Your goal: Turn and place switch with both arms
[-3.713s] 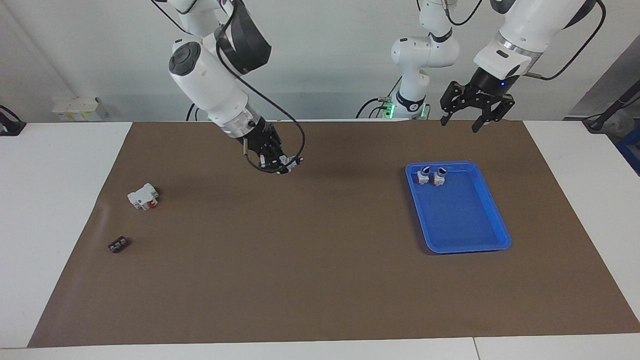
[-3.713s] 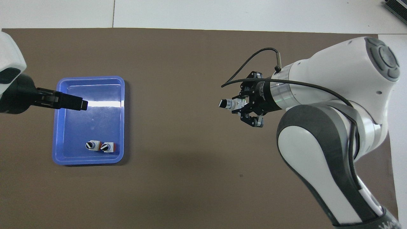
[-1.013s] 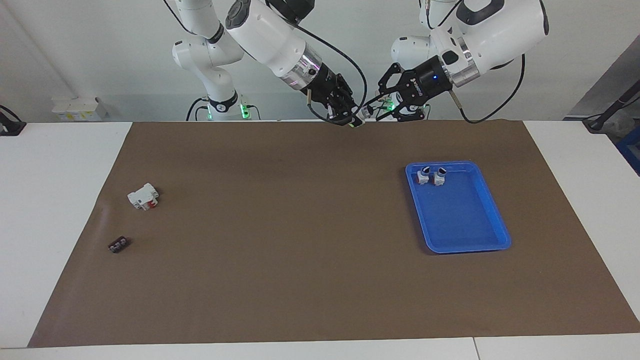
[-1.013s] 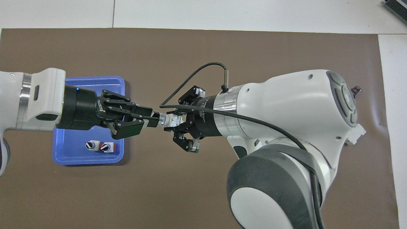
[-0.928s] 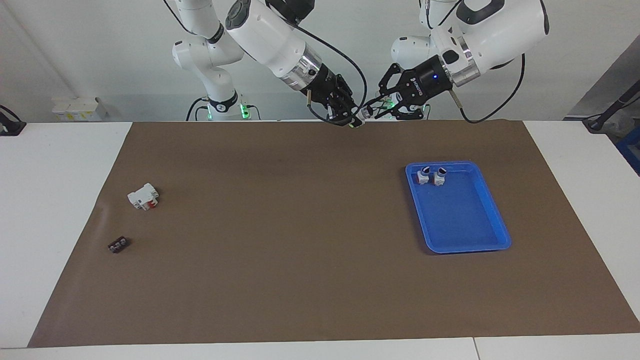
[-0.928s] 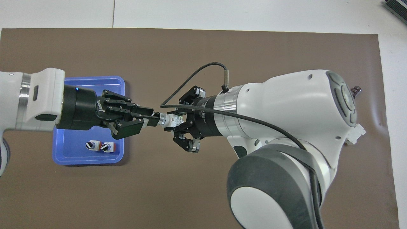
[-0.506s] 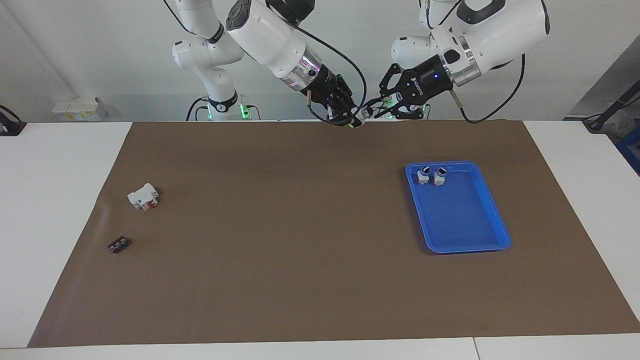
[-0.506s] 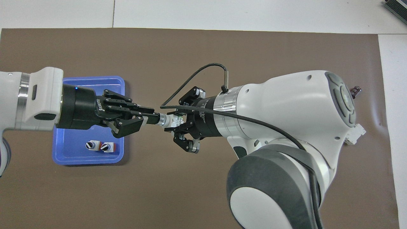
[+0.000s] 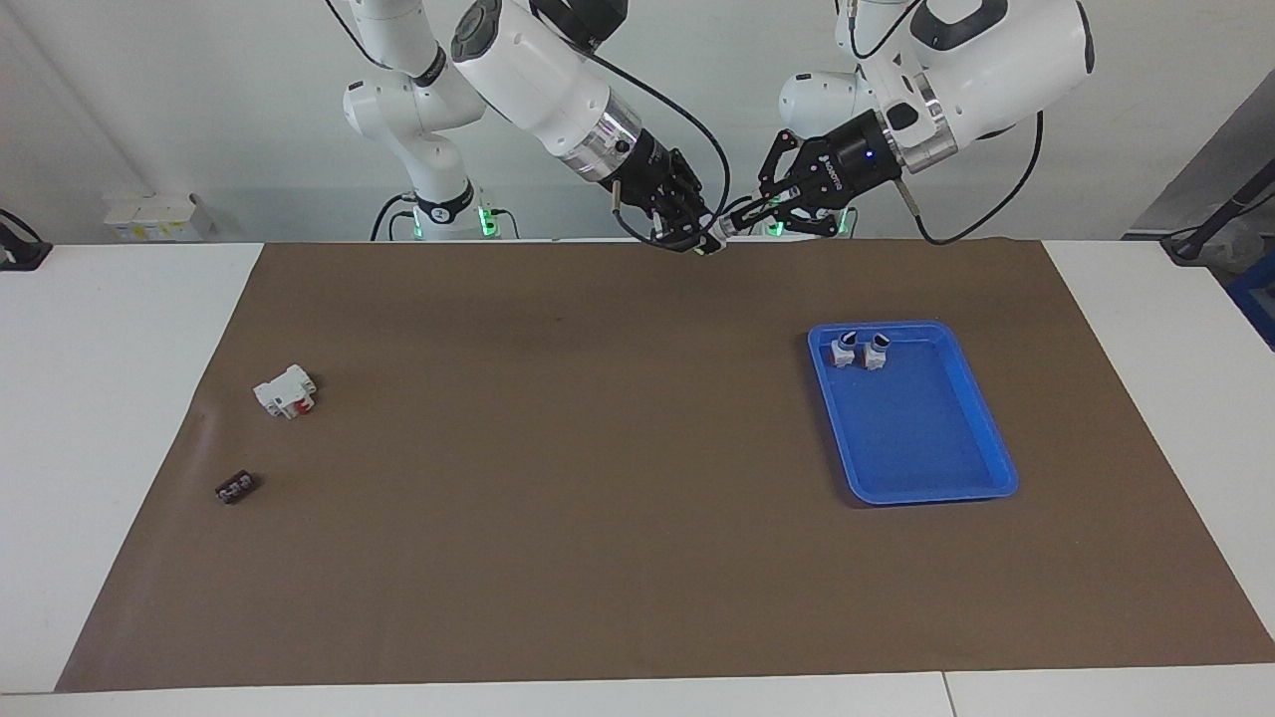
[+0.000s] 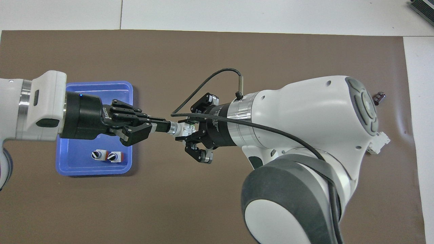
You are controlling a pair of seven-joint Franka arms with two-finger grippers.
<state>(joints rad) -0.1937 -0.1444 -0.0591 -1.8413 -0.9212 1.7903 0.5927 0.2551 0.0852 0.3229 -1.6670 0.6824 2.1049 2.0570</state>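
The switch [image 10: 181, 128], white-bodied with a green base and a black-and-silver knob, hangs in the air between both arms over the middle of the brown mat; it is the small speck [image 9: 713, 240] in the facing view. My right gripper [image 10: 185, 130] [image 9: 697, 237] is shut on its white body. My left gripper [image 10: 165, 127] [image 9: 737, 219] comes in along the same line from the left arm's end of the table. Its fingertips are closed on the knob.
A blue tray [image 10: 95, 83] [image 9: 926, 495] lies toward the left arm's end, with two red-based switches [image 10: 107, 156] [image 9: 860, 352] at its robot end. A white block with a red part [image 9: 286, 390] and a small dark part [image 9: 235, 488] lie toward the right arm's end.
The right arm has lifted the switch higher over the mat and toward the left arm. The left gripper swung in from near the tray and closed on the knob within the last second.
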